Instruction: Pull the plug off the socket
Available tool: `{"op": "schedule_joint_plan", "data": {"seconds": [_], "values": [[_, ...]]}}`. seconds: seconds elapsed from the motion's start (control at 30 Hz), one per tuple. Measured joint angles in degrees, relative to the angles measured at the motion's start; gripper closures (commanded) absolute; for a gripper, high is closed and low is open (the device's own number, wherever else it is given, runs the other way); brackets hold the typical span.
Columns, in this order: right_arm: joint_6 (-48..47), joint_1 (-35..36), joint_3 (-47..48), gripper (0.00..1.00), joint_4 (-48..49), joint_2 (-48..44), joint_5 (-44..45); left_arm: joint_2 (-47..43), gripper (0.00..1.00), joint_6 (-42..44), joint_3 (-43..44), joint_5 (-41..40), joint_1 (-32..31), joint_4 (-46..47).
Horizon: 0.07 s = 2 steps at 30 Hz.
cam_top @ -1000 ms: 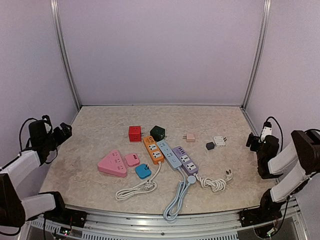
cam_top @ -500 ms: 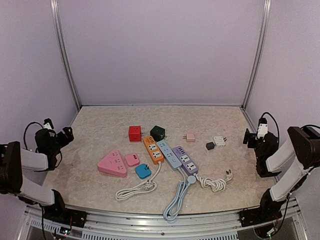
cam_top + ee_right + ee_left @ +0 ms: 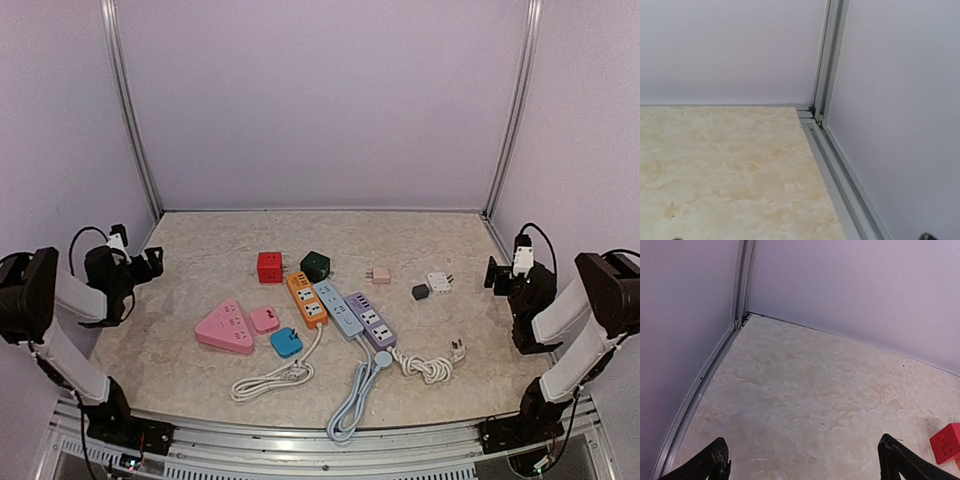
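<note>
- My left pincer [image 3: 150, 258] hangs at the left edge of the marbled beige surface [image 3: 200, 245], released and spread wide. Nothing sits between its black fingertips [image 3: 717, 462].
- A flat pink triangular socket block [image 3: 225, 327] lies left of centre, with its outlets facing up.
- A small pink square plug [image 3: 264, 319] with rounded corners sits touching that block's right side. I cannot tell how deep its pins go.
- A blue square adapter [image 3: 286, 343] lies just beside the plug, nearer me.
- A red cube socket [image 3: 270, 267] and a dark green cube socket [image 3: 315, 265] stand farther back.
- An orange power strip [image 3: 307, 298], a light blue power strip [image 3: 338, 308] and a purple power strip [image 3: 370, 320] lie slanted, side by side.
- A small black adapter [image 3: 420, 291] and a white adapter [image 3: 438, 283] rest to the right.
- My right pincer [image 3: 497, 272] hovers at the right edge, released and empty, well apart from everything.
</note>
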Motion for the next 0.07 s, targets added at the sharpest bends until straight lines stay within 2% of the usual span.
{"op": "schedule_joint_plan", "data": {"seconds": [0.07], "values": [[-0.02, 0.0, 0.07, 0.0, -0.02, 0.0, -0.11, 0.0, 0.01, 0.55, 0.74, -0.04, -0.11, -0.15]]}}
